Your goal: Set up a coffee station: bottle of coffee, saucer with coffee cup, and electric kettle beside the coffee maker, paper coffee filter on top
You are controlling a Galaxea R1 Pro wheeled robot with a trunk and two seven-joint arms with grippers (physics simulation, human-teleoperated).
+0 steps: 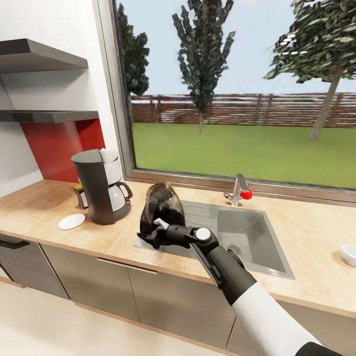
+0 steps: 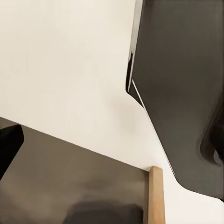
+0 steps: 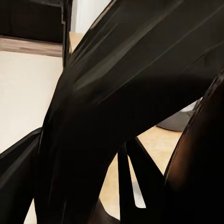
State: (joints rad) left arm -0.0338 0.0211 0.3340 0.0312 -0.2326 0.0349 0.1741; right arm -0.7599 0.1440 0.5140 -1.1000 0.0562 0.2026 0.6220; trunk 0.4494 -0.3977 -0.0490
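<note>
- One arm, the right one, reaches out over the wooden countertop [image 1: 306,232] in the head view.
- The right gripper [image 1: 157,232] is at the handle of the electric kettle [image 1: 162,206], and its fingers look closed on that handle.
- The kettle is dark and shiny. It stands upright at the left edge of the sink [image 1: 252,237], partly over the sink's flat draining part.
- In the right wrist view, the dark kettle handle [image 3: 116,102] is very close to the camera, and a bit of wooden counter shows behind it.
- The coffee maker [image 1: 101,190] stands on the counter to the left of the kettle, near but not touching it.
- A white paper coffee filter [image 1: 110,157] sits on top of the coffee maker.
- A small thing with a yellow top [image 1: 79,194] peeks out from behind the coffee maker. It is too hidden to name.
- The white saucer [image 1: 71,221] lies flat on the counter just to the left of the coffee maker.
- A small white cup [image 1: 348,253] sits far off on the right end of the counter.
- A tap [image 1: 239,189] with a red knob stands behind the sink, under the big window.
- The left wrist view shows a pale floor and a dark cabinet [image 2: 70,186], so it is not possible to tell if the left gripper is open or closed.
</note>
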